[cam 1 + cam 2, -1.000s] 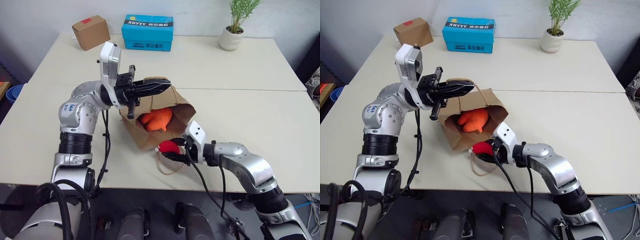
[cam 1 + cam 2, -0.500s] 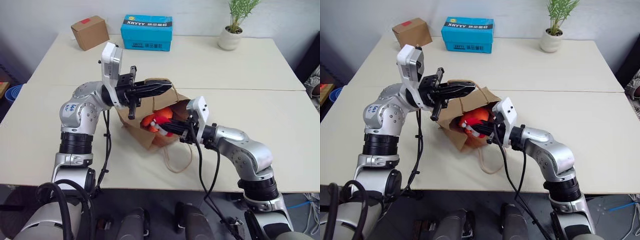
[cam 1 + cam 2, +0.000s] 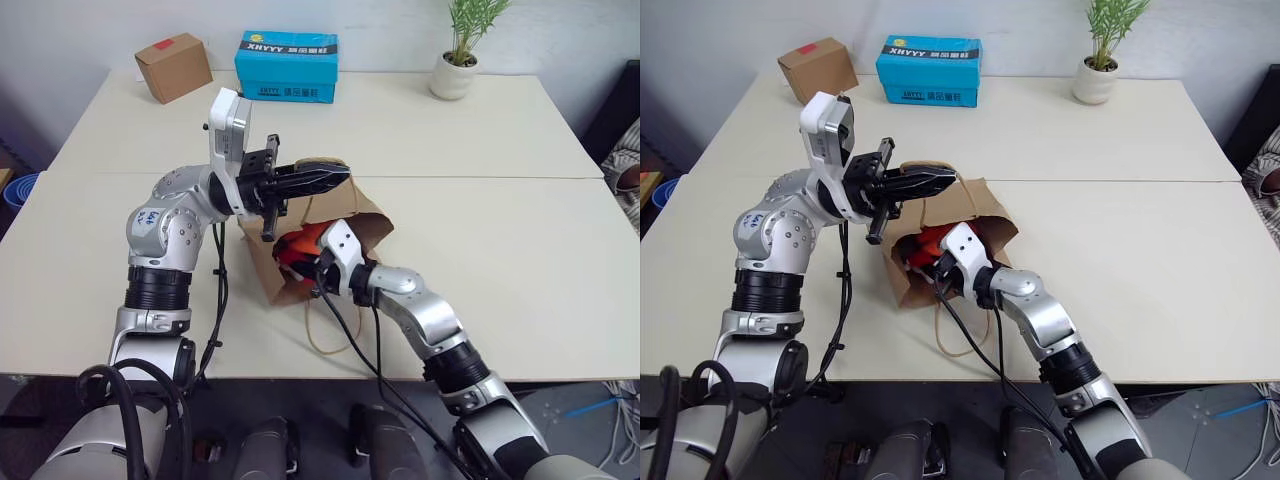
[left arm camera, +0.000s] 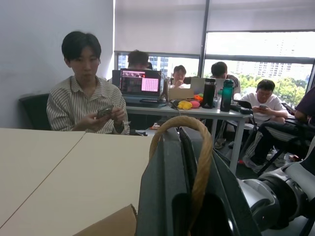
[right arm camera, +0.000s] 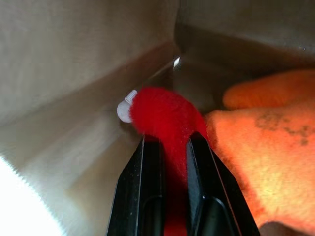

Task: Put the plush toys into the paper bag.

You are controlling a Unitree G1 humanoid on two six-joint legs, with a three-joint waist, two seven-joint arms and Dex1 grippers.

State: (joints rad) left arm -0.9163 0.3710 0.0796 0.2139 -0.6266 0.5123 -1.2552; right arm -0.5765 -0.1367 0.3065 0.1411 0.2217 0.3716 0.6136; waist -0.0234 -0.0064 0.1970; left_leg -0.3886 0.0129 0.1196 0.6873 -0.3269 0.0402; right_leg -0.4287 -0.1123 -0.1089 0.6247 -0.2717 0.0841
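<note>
The brown paper bag (image 3: pixel 365 210) lies tilted on the table with its mouth held up. My left gripper (image 3: pixel 322 178) is shut on its upper cord handle (image 4: pixel 197 129) and holds it above the table. My right gripper (image 5: pixel 172 140) reaches inside the bag and is shut on the round red plush toy (image 5: pixel 162 115), close to the bag's inner wall. The orange plush toy (image 5: pixel 266 162) lies in the bag right beside the red one, and also shows through the mouth (image 3: pixel 303 240). The bag's other handle (image 3: pixel 330 335) trails loose on the table.
At the far edge of the table stand a brown cardboard box (image 3: pixel 172 66), a blue box (image 3: pixel 286 65) and a potted plant (image 3: pixel 455 60). In the left wrist view, several people (image 4: pixel 86 93) sit at desks behind the table.
My right gripper has moved the red toy from in front of the bag's mouth into the bag. The left gripper kept holding the handle in place.
</note>
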